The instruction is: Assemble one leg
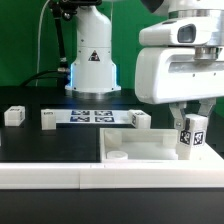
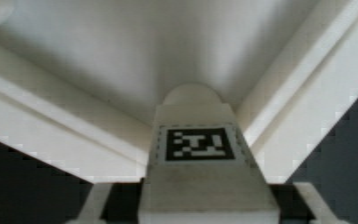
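the gripper (image 1: 190,128) pinches the tagged leg (image 1: 191,134) upright over the white plate (image 1: 150,148) near the surface's (image 1: 40,145) front right corner.

Marker board (image 1: 90,117) flat on table (image 1: 40,145), several tags.

— Where is the leg (image 1: 188,137)?
— At the exterior view's right, upright over the white plate.
— Its look?
— A small white post (image 2: 201,140), rounded at its far end, a black-and-white tag on its face.
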### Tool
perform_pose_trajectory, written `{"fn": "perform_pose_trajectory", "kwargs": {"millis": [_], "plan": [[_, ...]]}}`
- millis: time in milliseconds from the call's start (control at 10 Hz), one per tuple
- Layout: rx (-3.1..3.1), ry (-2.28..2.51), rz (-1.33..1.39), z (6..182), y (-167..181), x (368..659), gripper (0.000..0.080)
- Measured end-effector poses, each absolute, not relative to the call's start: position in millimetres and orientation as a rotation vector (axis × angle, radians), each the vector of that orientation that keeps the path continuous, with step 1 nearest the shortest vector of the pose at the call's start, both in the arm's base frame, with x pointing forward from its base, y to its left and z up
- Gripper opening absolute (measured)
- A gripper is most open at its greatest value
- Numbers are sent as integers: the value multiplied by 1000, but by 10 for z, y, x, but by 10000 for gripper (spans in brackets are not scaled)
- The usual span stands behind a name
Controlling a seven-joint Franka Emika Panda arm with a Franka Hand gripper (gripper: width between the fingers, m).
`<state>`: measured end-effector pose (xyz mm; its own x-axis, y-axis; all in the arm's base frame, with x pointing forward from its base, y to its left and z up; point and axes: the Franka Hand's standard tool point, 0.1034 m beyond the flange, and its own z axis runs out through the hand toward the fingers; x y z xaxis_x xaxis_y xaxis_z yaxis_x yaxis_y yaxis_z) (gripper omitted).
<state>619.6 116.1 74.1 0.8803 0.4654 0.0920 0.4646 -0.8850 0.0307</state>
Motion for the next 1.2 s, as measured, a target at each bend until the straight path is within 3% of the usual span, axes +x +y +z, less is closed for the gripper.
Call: {"fn": "perform_pose_trajectory", "kwargs": {"millis": [900,1200], "plan": [[3152,-608,172,746,1148,6202,292],[3086,-843,167,731,1067,6189,297]]}}
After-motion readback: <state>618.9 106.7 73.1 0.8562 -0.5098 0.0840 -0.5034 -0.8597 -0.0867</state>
